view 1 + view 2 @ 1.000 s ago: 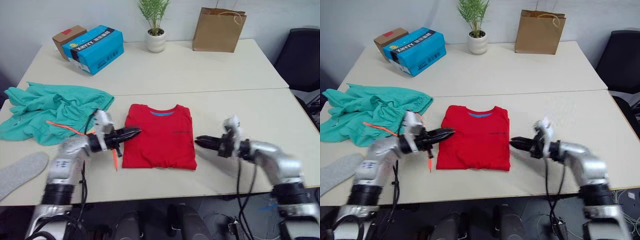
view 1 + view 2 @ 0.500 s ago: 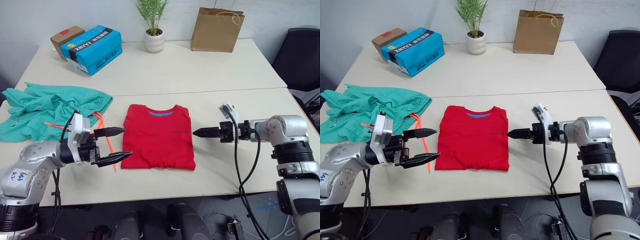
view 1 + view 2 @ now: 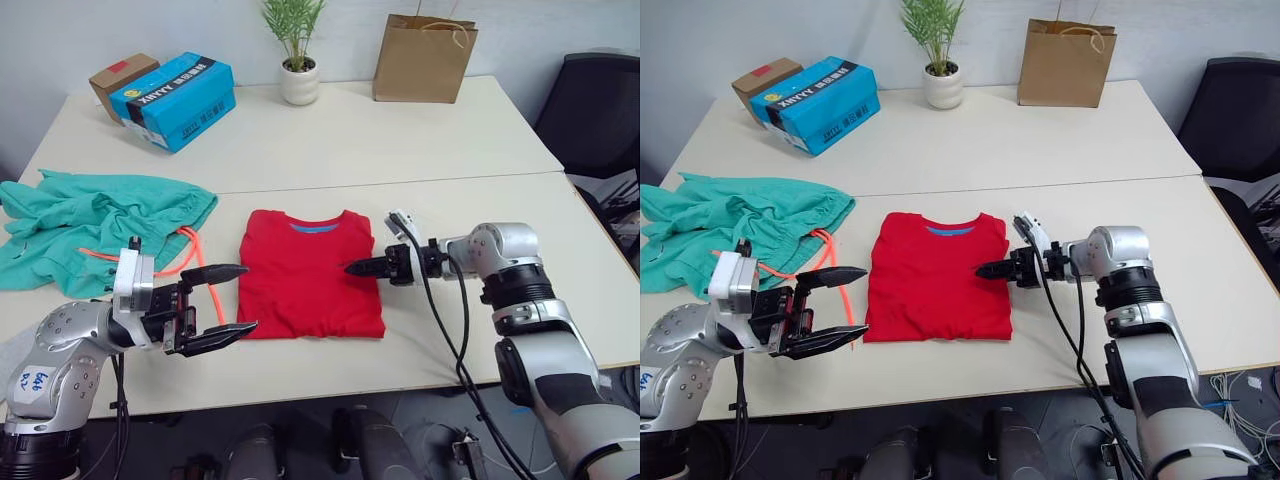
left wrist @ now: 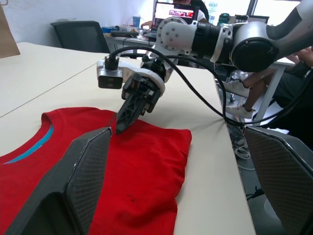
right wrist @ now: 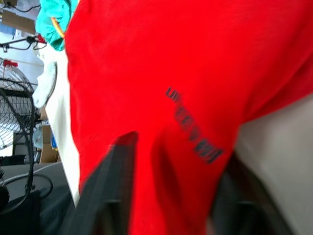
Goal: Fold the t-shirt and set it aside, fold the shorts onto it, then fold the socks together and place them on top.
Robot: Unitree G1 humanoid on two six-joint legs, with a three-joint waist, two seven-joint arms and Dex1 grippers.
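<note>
The red t-shirt [image 3: 310, 272] lies folded into a rectangle at the table's middle front, neck toward the back. My right gripper [image 3: 352, 268] reaches in from the right, its fingers drawn together to a point on the shirt's right edge, with red cloth between them in the right wrist view. Just off the shirt's front left corner, my left gripper [image 3: 250, 297] stands wide open and holds nothing. The teal shorts [image 3: 95, 222] lie crumpled at the left, their orange drawstring [image 3: 190, 250] trailing toward the shirt. A pale grey sock [image 5: 46, 85] lies in front of the shorts.
At the back of the table stand a blue box [image 3: 175, 88], a brown cardboard box [image 3: 115, 78], a potted plant [image 3: 298, 80] and a paper bag [image 3: 424, 58]. A black chair [image 3: 598, 105] sits off the right side. Bare tabletop [image 3: 560, 230] extends right of the shirt.
My left gripper has opened wide and pulled back off the shirt's left edge. My right gripper has moved left onto the shirt's right edge and closed there. The view has shifted slightly.
</note>
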